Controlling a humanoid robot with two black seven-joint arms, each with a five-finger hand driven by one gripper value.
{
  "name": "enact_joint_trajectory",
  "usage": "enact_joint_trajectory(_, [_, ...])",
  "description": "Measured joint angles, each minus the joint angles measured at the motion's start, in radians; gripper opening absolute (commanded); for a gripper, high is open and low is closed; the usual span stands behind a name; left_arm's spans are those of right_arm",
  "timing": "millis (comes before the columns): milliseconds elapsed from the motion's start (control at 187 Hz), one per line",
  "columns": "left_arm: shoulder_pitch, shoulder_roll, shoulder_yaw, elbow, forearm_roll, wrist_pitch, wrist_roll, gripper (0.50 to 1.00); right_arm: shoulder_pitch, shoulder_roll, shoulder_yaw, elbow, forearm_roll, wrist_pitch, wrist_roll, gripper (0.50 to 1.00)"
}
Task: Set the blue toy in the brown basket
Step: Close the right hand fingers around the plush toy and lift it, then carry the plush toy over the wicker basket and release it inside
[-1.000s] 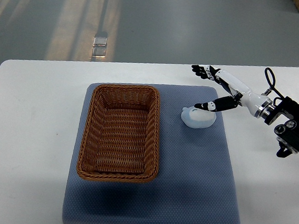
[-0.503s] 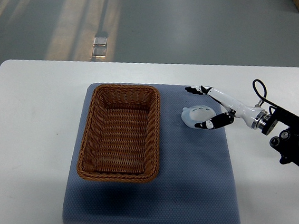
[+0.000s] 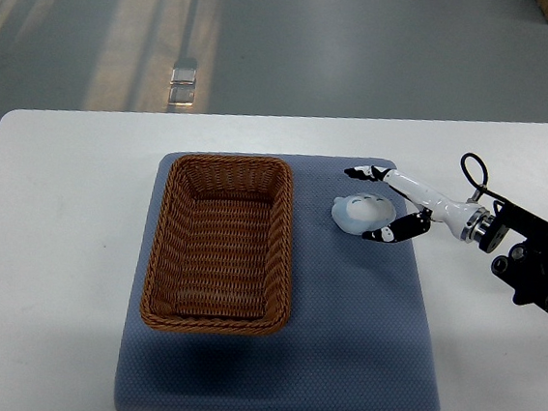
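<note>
A pale blue round toy (image 3: 361,213) lies on the blue-grey mat (image 3: 360,321), just right of the brown wicker basket (image 3: 222,242). My right hand (image 3: 379,204) reaches in from the right edge and brackets the toy. Its upper fingers (image 3: 363,172) sit behind the toy and the thumb (image 3: 388,235) sits in front of it. The fingers are spread around the toy and do not clasp it. The basket holds nothing. The left arm does not show.
The mat lies on a white table (image 3: 47,242) whose far edge borders grey floor. A small clear object (image 3: 183,80) stands on the floor beyond the table. The right arm's black wrist housing (image 3: 535,270) hangs over the table's right side.
My right hand has come down and forward from above the toy, and its fingers and thumb now sit on either side of it. The toy has stayed in place.
</note>
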Motion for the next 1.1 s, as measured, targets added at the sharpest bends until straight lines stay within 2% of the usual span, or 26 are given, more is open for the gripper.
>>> enact_joint_trajectory(80, [0.0, 0.0, 0.0, 0.0, 0.0, 0.0, 0.0, 1.0, 0.001, 0.014, -0.005, -0.011, 0.0, -0.006, 0.0, 0.791])
enact_joint_trajectory(176, [0.0, 0.0, 0.0, 0.0, 0.0, 0.0, 0.0, 1.0, 0.0, 0.023, -0.007, -0.018, 0.0, -0.007, 0.0, 0.742])
enact_joint_trajectory(230, [0.0, 0.0, 0.0, 0.0, 0.0, 0.0, 0.0, 1.0, 0.0, 0.024, -0.008, -0.019, 0.0, -0.008, 0.0, 0.672])
enact_joint_trajectory(267, [0.0, 0.0, 0.0, 0.0, 0.0, 0.0, 0.0, 1.0, 0.0, 0.024, -0.01, -0.02, 0.001, -0.008, 0.0, 0.593])
enact_joint_trajectory(278, [0.0, 0.0, 0.0, 0.0, 0.0, 0.0, 0.0, 1.0, 0.0, 0.024, -0.011, -0.02, 0.001, -0.009, 0.0, 0.592])
enact_joint_trajectory(283, [0.0, 0.0, 0.0, 0.0, 0.0, 0.0, 0.0, 1.0, 0.0, 0.024, -0.011, -0.021, 0.001, -0.009, 0.0, 0.57])
enact_joint_trajectory(305, [0.0, 0.0, 0.0, 0.0, 0.0, 0.0, 0.0, 1.0, 0.0, 0.024, -0.012, -0.022, 0.001, -0.01, 0.0, 0.533])
enact_joint_trajectory(337, [0.0, 0.0, 0.0, 0.0, 0.0, 0.0, 0.0, 1.0, 0.0, 0.024, -0.014, -0.023, 0.001, -0.013, 0.0, 0.5])
enact_joint_trajectory(626, [0.0, 0.0, -0.001, 0.0, 0.0, 0.0, 0.0, 1.0, 0.002, 0.021, -0.006, -0.023, 0.009, -0.032, 0.0, 0.5])
enact_joint_trajectory(834, [0.0, 0.0, 0.0, 0.0, 0.0, 0.0, 0.0, 1.0, 0.057, 0.011, 0.004, -0.012, 0.024, -0.054, 0.0, 0.5])
enact_joint_trajectory(1102, [-0.007, 0.0, 0.0, 0.0, 0.0, 0.0, 0.0, 1.0, 0.137, 0.072, 0.005, -0.011, 0.025, -0.051, 0.0, 0.5])
